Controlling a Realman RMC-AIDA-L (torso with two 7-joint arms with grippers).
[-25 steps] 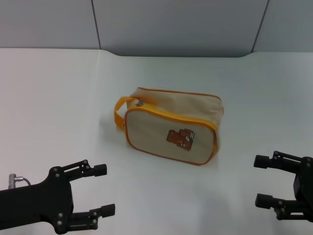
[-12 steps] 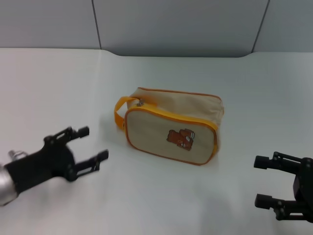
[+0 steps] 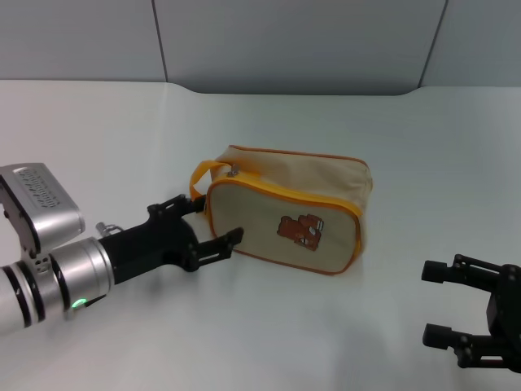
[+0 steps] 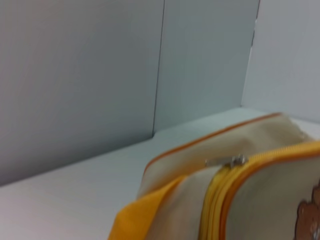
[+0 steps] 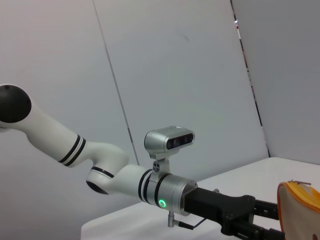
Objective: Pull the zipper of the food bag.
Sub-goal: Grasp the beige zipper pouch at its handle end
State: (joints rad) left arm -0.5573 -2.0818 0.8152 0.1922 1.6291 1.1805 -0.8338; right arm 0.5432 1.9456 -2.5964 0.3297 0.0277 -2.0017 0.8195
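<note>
The food bag (image 3: 285, 213) is beige with orange-yellow piping and a brown bear patch (image 3: 302, 230), and it stands on the white table. Its orange loop handle (image 3: 198, 184) is at the bag's left end. The zipper's silver pull tab (image 3: 234, 171) lies on the top panel near the handle and also shows in the left wrist view (image 4: 227, 161). My left gripper (image 3: 215, 221) is open at the bag's left end, just below the handle, with one fingertip at the front lower corner. My right gripper (image 3: 434, 301) is open and idle at the lower right.
The white table (image 3: 98, 138) meets a grey wall (image 3: 293, 41) behind the bag. The right wrist view shows my left arm (image 5: 120, 177) reaching toward the bag's edge (image 5: 300, 205).
My left arm has swung down and to the right from the lower left. Its open gripper is now at the bag's left end. The right gripper and the bag have not moved.
</note>
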